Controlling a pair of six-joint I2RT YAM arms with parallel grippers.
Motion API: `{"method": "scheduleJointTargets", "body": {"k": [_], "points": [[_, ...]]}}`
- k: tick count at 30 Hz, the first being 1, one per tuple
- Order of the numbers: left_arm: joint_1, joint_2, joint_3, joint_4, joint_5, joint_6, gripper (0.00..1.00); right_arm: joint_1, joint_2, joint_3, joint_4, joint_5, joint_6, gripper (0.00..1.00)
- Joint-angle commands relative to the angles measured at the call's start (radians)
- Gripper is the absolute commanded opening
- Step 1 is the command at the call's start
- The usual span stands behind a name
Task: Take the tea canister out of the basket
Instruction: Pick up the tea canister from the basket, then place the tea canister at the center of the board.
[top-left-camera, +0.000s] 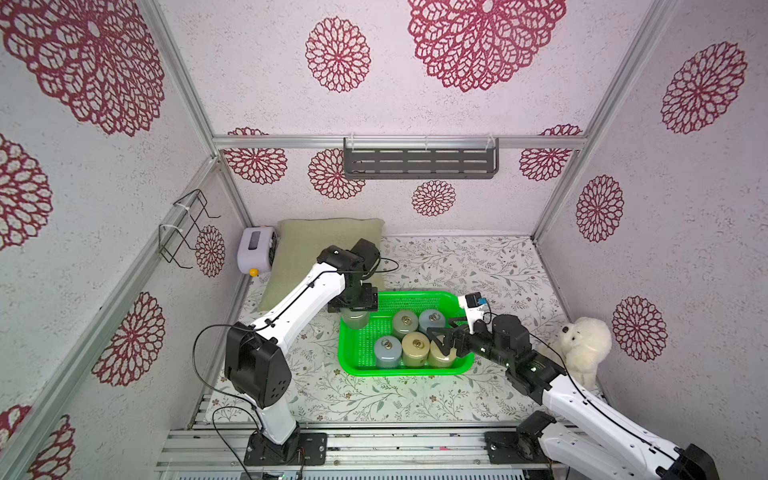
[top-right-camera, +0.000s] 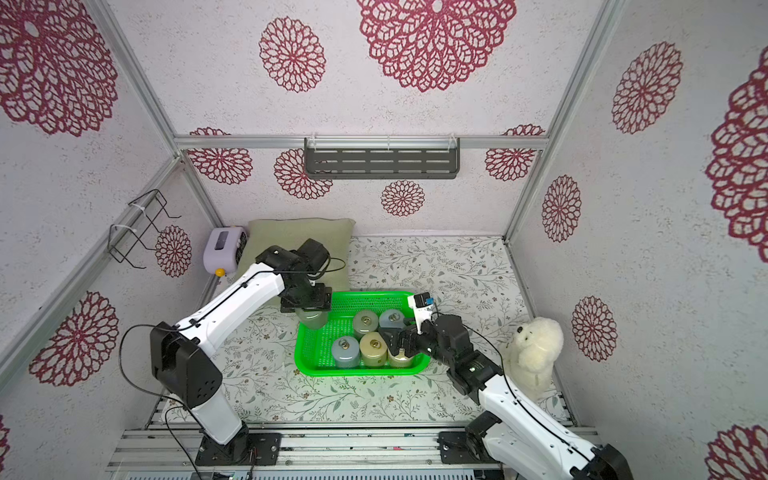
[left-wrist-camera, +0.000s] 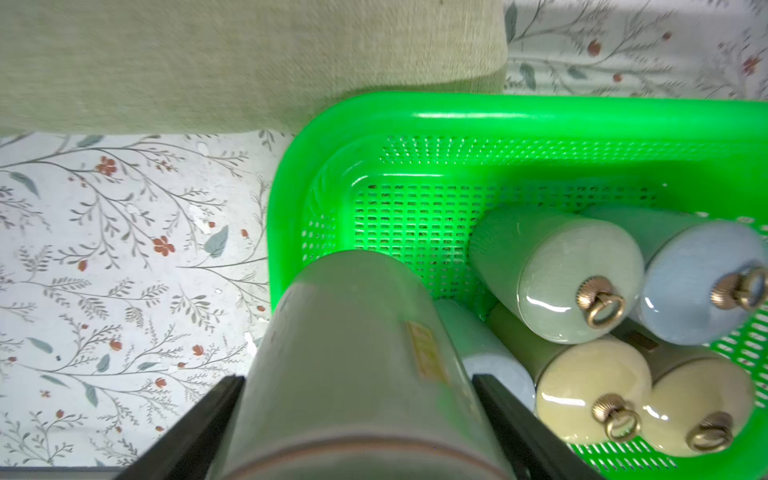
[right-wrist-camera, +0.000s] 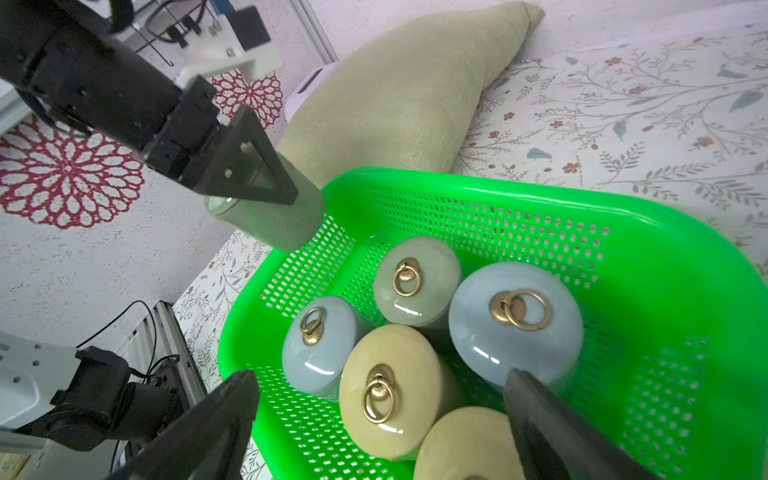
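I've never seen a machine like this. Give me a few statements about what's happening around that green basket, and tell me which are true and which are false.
1. The left end effector grips a grey-green canister, lifted over a corner of the basket. True.
2. Six canisters stand inside the basket. False: five canisters stand in it.
3. The right end effector is clamped on a yellow canister. False: its jaws are open above the canisters and hold nothing.
4. A white plush toy sits outside the basket, by the right arm. True.
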Motion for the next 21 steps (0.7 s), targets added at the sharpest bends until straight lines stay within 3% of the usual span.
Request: {"method": "scheduleJointTargets", "body": {"k": [1, 11, 21], "points": [[0.039, -0.088, 0.025, -0.044, -0.039, 0.012, 0.76, 0.026, 0.004, -0.006, 0.055, -0.014, -0.033, 0.99], [0.198, -0.235, -0.167, 0.019, -0.024, 0.035, 0.77, 0.087, 0.025, 0.000, 0.066, 0.000, -0.046, 0.99], [0.304, -0.215, -0.386, 0.197, 0.047, 0.058, 0.77, 0.126, 0.054, 0.006, 0.073, 0.026, -0.055, 0.99]]}}
